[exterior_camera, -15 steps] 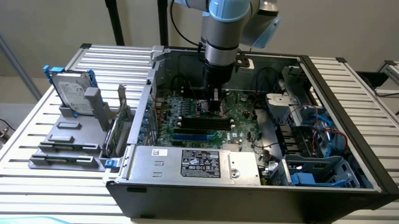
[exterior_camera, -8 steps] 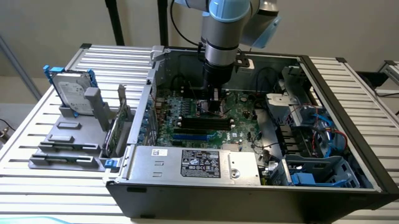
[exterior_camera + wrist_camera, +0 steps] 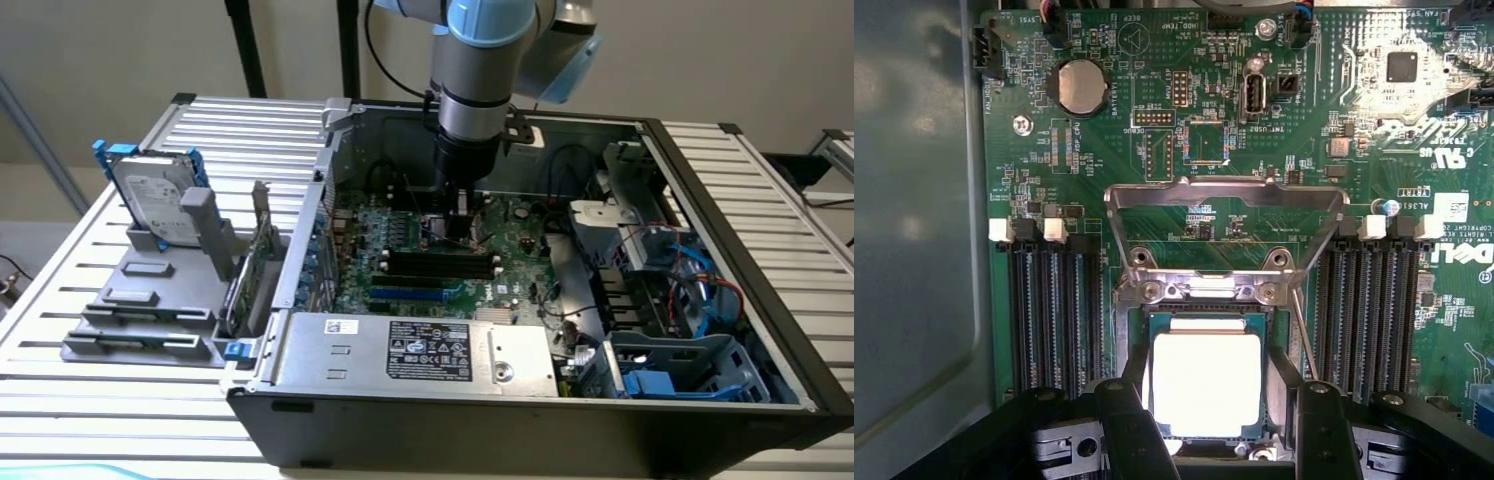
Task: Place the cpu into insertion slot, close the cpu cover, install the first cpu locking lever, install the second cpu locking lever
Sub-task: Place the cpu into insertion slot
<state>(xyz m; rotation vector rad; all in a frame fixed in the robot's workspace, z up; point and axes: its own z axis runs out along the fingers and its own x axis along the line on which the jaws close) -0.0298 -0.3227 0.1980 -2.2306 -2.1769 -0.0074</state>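
pincer (image 3: pixel 1209 420): fingers spread wide either side of the cpu (image 3: pixel 1206 385) | cpu: lies flat in the insertion slot (image 3: pixel 1204 318), directly below pincer | cpu cover (image 3: pixel 1226 225): swung up, open, beyond the slot from the pincer.

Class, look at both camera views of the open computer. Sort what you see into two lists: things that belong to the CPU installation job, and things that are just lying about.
Part of the job:
- cpu, lying between the gripper fingers
- insertion slot
- cpu cover, swung open

Just lying about:
- hard drive in the grey holder
- power supply
- coin battery
- memory slots
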